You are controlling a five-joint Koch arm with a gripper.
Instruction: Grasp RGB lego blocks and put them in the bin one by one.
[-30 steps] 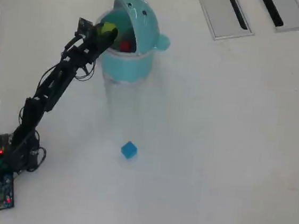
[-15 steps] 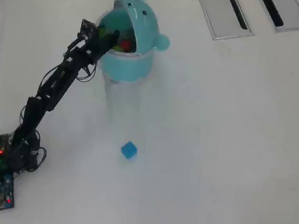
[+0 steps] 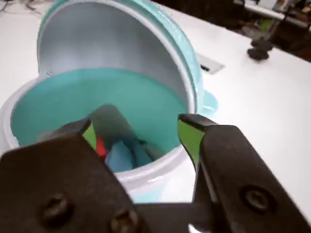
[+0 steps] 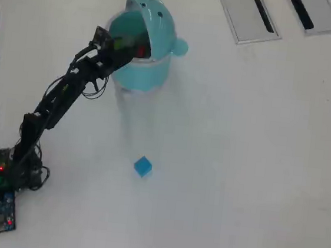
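White worktop (image 4: 238,167) fills the overhead view, two grey slotted panels (image 4: 248,14) at the upper right. At upper left the teal bin (image 4: 144,68) stands with its domed lid (image 4: 156,16) tipped back. Over its mouth hangs the black claw (image 3: 138,133), jaws spread and empty. Inside, the wrist view shows a sliver of the red block (image 3: 100,147); the yellow-green one cannot be made out. Well below the bin, near frame centre, lies the blue block (image 4: 142,166).

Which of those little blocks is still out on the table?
The blue block, alone on the white table; a red one shows inside the bin.
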